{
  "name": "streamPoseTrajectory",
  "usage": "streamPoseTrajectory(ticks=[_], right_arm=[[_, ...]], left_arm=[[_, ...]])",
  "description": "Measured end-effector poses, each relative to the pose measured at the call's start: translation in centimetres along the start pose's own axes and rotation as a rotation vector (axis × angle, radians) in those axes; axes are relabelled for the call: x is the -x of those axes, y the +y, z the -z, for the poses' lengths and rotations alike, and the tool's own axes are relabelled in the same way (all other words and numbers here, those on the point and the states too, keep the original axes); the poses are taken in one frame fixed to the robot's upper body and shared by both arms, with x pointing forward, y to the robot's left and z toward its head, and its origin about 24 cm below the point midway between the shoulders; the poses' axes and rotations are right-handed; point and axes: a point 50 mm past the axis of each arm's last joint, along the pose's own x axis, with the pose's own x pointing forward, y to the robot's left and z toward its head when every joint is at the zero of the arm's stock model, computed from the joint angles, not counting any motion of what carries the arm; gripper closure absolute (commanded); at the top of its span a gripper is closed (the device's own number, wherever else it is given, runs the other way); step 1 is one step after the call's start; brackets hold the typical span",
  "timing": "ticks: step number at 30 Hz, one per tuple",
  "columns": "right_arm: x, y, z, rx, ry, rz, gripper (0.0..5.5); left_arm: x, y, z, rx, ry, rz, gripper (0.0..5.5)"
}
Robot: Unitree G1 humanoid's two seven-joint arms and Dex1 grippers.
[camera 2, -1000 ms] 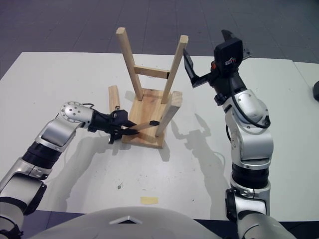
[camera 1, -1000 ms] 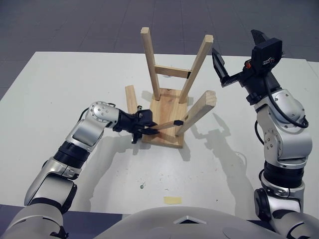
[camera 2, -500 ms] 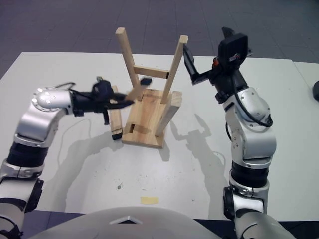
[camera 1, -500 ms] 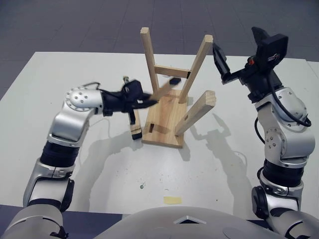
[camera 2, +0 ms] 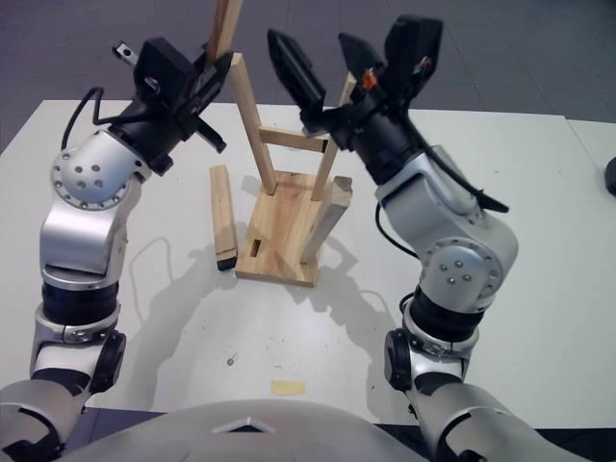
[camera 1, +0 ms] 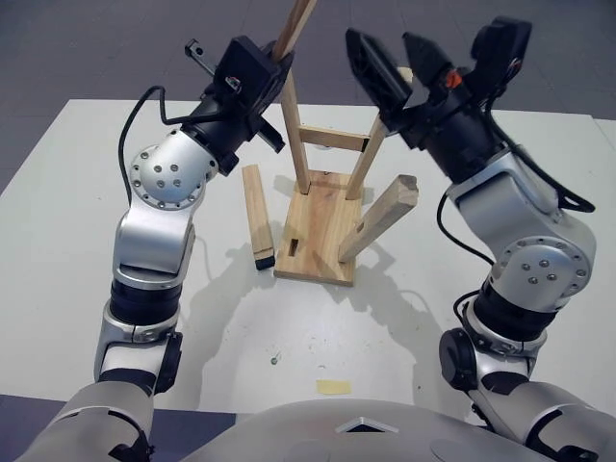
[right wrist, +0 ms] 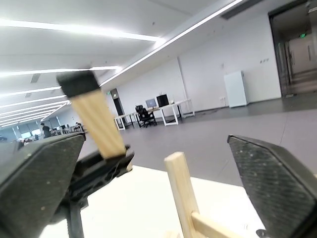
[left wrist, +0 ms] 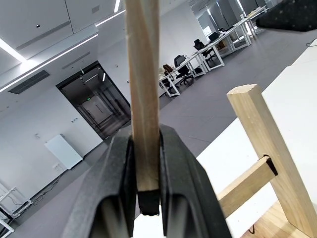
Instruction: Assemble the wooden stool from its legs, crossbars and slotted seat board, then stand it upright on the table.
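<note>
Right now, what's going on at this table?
The robot is partway through building the stool. The seat board lies flat on the table with two legs standing up from it, joined by a crossbar; a third leg leans from the board. A fourth leg lies loose beside it. The left gripper is shut on a spare crossbar, held high. The right gripper is open, raised near the upright legs.

Four legs (camera 1: pixel 296 144) (camera 1: pixel 366 164) (camera 1: pixel 380 219) (camera 1: pixel 255 214), two crossbars (camera 1: pixel 332 140) (camera 1: pixel 296 21), one seat board (camera 1: pixel 318 241), two end effectors (left wrist: pixel 146 148) (camera 1: pixel 399 67), one table (camera 1: pixel 96 164).
</note>
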Motion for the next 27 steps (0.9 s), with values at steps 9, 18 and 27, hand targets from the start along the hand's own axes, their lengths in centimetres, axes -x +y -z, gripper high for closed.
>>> streamPoseTrajectory(ticks=[9, 18, 27], right_arm=[[-1.1, 1.8, 0.4, 0.083, -0.001, -0.131, 2.24], [-1.1, 1.4, 0.1, 0.098, -0.026, -0.147, 3.64], [-1.0, 1.2, 0.3, 0.074, -0.036, -0.118, 4.15]], left_arm=[[-0.4, -2.5, -0.8, -0.047, -0.049, 0.132, 5.09], [0.2, -3.3, -0.9, -0.045, -0.064, 0.185, 5.09], [0.3, -3.3, -0.9, -0.053, -0.064, 0.193, 5.09]])
